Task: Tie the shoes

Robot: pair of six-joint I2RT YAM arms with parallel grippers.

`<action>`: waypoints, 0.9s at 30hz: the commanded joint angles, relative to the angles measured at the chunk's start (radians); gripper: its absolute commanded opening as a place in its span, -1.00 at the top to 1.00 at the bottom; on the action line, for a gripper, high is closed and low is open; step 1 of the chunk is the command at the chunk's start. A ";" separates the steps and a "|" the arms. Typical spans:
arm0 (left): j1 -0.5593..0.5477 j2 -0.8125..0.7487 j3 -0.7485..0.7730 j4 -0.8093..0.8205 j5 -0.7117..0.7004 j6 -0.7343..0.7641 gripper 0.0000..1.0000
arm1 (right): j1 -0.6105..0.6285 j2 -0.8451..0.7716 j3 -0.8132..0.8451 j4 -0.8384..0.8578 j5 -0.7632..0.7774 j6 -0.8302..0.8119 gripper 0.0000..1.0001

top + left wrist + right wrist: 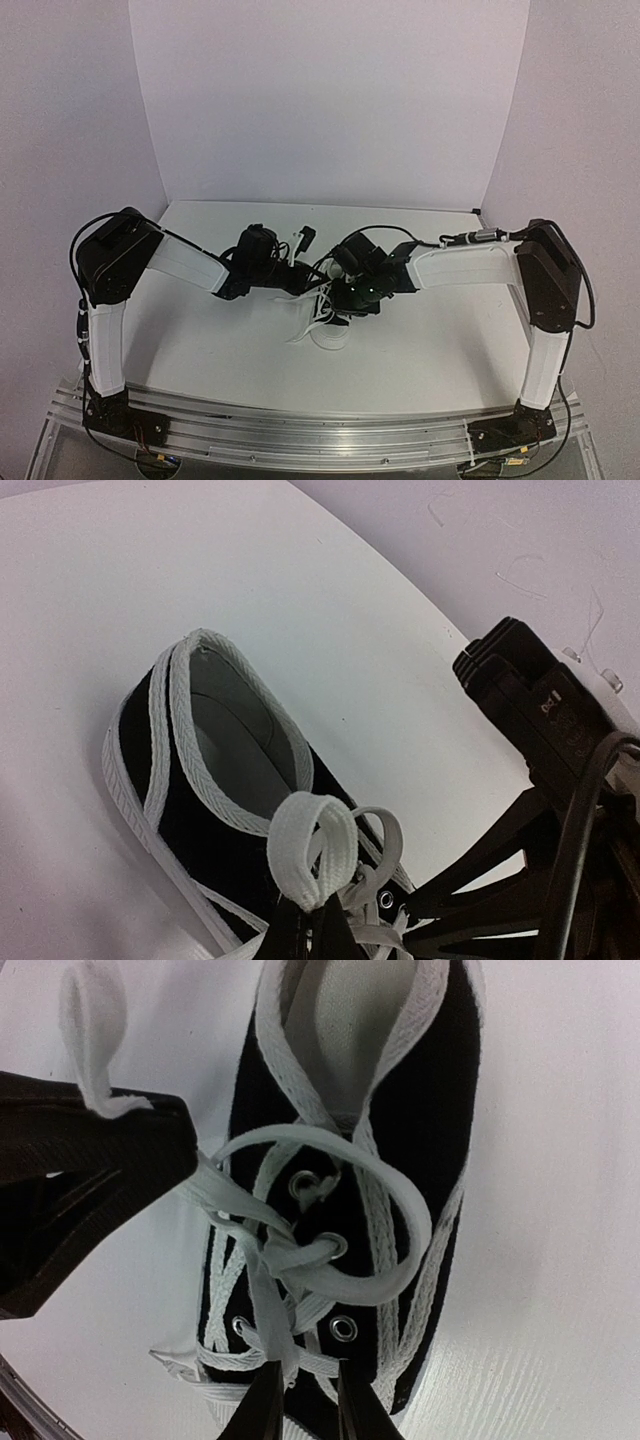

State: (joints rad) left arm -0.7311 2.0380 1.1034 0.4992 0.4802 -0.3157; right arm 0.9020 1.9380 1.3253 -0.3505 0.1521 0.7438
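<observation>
The black sneaker [328, 335] with white sole stands mid-table under both grippers. In the left wrist view the sneaker [195, 810] shows its open heel, and my left gripper [315, 912] is shut on a loop of white lace [310, 855] held above the eyelets. In the right wrist view the sneaker [440, 1150] is seen from above. A second lace loop [405, 1225] lies across it from a loose knot [290, 1258]. My right gripper [303, 1402] is slightly open, with a lace end [283, 1355] hanging by its left finger. The left gripper [95, 1155] shows there pinching its loop [85, 1020].
The white table [430, 330] ends at white back and side walls. Both arms [190, 262] meet over the shoe, their wrists close together. In the left wrist view the right arm's black body and cable [545, 740] sit just right of the shoe.
</observation>
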 commanded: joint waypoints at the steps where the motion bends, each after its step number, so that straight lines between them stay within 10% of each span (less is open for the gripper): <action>1: 0.004 -0.010 0.003 0.027 -0.007 -0.009 1.00 | 0.000 -0.005 0.051 0.000 -0.012 -0.030 0.58; 15: 0.004 -0.011 0.003 0.029 -0.010 -0.008 1.00 | 0.010 0.053 0.082 -0.005 0.002 -0.028 0.48; 27: 0.006 -0.011 -0.005 0.013 -0.007 -0.022 1.00 | 0.010 0.022 0.051 -0.018 0.041 -0.011 1.00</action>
State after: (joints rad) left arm -0.7311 2.0380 1.1034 0.4988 0.4751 -0.3202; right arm 0.9051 1.9972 1.3800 -0.3607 0.1669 0.7239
